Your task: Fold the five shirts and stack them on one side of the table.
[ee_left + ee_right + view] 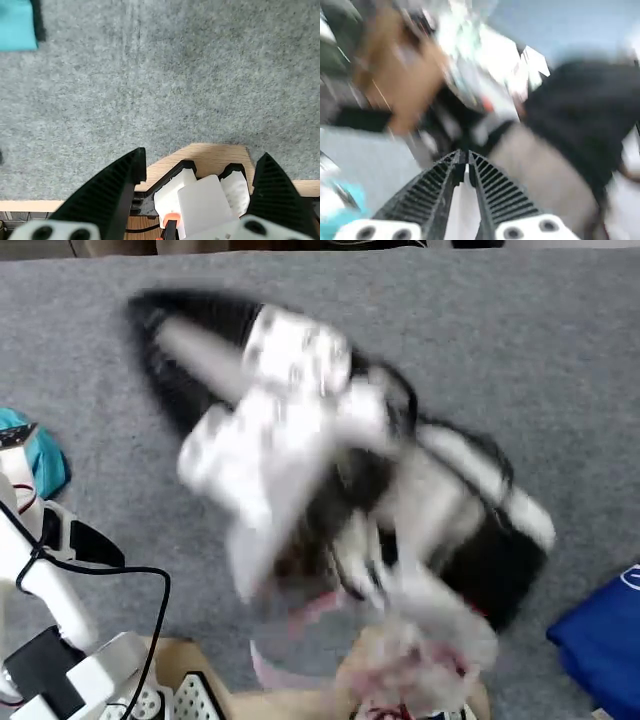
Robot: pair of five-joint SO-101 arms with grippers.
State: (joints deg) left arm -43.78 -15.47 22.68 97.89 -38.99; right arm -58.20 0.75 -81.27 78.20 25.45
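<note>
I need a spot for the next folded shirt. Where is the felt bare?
Bare felt lies at the far right corner, beyond the blue shirt and beside my right arm, and in a narrower strip between the teal shirt and the arm. The middle is crowded by that arm.

This looks to me like a robotics lab bench rather than a home or a shop. The table (520,360) is covered with a sheet of coarse grey felt, and where the felt stops a bare light wooden board (220,155) shows, with white blocky plastic motor housings (200,200) sitting against it. A white plastic jointed robot arm (40,580) stands at the near edge, and a thin black cable (110,567) loops loose from it down toward its base, the hand-built, open-wired sort of rig you find on a research workbench.
</note>
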